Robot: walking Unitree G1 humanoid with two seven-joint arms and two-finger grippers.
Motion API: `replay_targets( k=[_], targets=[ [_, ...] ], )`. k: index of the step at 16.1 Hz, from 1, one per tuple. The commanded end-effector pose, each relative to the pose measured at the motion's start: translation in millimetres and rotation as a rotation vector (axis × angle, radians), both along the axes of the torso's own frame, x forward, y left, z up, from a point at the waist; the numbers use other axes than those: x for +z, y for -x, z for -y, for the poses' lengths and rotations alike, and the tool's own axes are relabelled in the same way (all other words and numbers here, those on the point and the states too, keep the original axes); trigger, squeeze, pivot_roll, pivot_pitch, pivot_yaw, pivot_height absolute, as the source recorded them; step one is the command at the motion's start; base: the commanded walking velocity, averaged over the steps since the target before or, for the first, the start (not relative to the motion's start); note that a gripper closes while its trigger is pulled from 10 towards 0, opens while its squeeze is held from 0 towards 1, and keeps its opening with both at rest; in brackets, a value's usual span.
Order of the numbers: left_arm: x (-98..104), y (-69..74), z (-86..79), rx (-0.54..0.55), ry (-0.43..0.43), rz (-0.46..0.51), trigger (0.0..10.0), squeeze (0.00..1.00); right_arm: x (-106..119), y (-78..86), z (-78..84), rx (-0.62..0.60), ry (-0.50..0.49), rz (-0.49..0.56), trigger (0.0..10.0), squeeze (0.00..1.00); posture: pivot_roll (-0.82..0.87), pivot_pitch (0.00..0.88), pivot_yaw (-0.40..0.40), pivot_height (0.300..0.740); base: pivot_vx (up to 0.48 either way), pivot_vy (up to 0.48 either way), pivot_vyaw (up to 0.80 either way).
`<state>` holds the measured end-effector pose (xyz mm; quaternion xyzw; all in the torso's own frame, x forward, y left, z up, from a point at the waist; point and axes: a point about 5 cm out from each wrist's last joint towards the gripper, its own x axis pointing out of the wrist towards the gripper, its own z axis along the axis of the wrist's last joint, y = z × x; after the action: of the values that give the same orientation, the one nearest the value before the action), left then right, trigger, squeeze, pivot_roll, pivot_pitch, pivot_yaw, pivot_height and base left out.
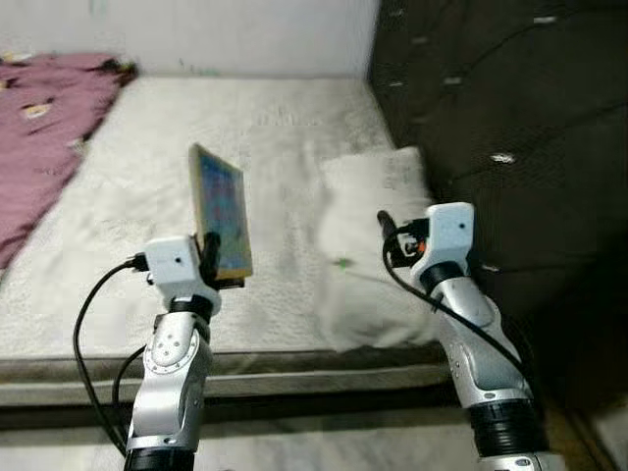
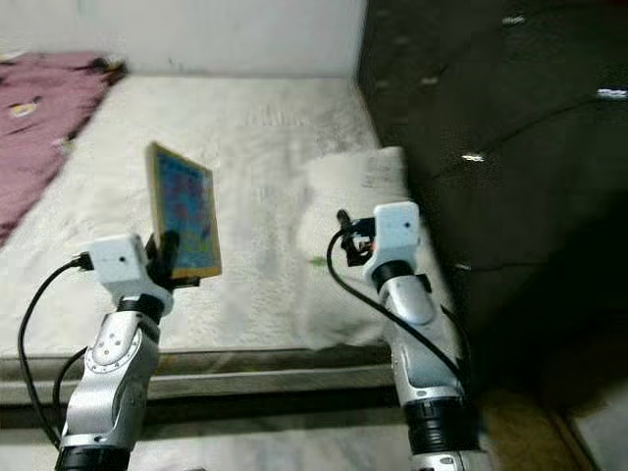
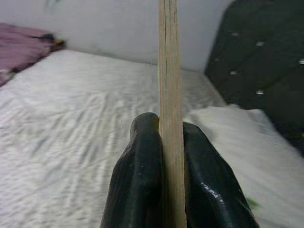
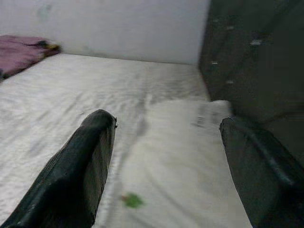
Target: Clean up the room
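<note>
A wide bed (image 1: 196, 177) in a pale, textured sheet lies in front of me, running back to a light wall (image 1: 226, 34). On my right a dark tufted headboard (image 1: 510, 128) rises beside it, and a white pillow (image 1: 373, 245) rests against the headboard on the mattress. A small green speck (image 1: 340, 262) sits on the pillow near its front half. Far to my left, a crumpled pink blanket (image 1: 44, 128) covers the back corner of the bed. Nothing stands between my arms and the mattress; its dark front edge (image 1: 294, 368) crosses just below my wrists.

My left gripper (image 1: 214, 257) is clamped on a thin wooden board with a blue, colourful side and tan edges. I hold it by its lower edge, up in the air above the front part of the bed, not touching the sheet. Its long axis stands close to upright, leaning a little to my left, and the colourful side faces my right. In the left wrist view the board is edge-on, pinched between my two black fingers (image 3: 137, 190).

My right gripper (image 4: 166, 175) hovers over the pillow with its fingers spread wide apart, holding nothing.
</note>
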<state>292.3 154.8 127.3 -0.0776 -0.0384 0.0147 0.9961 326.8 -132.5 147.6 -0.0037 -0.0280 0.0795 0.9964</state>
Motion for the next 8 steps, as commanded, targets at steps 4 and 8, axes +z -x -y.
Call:
replay_targets(
  k=[4,8],
  targets=[
    [14.1,-1.8,-7.1,0.001,-0.019,0.072,10.0,0.0,-0.1,-2.6,-10.0,0.043,-0.023,0.005,10.0,0.0,0.02,0.057,-0.021,0.74,0.0,0.0,0.0],
    [14.9,-1.2,-5.0,-0.02,-0.008,0.081,10.0,0.0,0.0,-0.1,-16.0,0.087,0.024,0.017,10.0,0.0,0.03,0.052,-0.023,0.74,0.0,0.0,0.0]
  ],
)
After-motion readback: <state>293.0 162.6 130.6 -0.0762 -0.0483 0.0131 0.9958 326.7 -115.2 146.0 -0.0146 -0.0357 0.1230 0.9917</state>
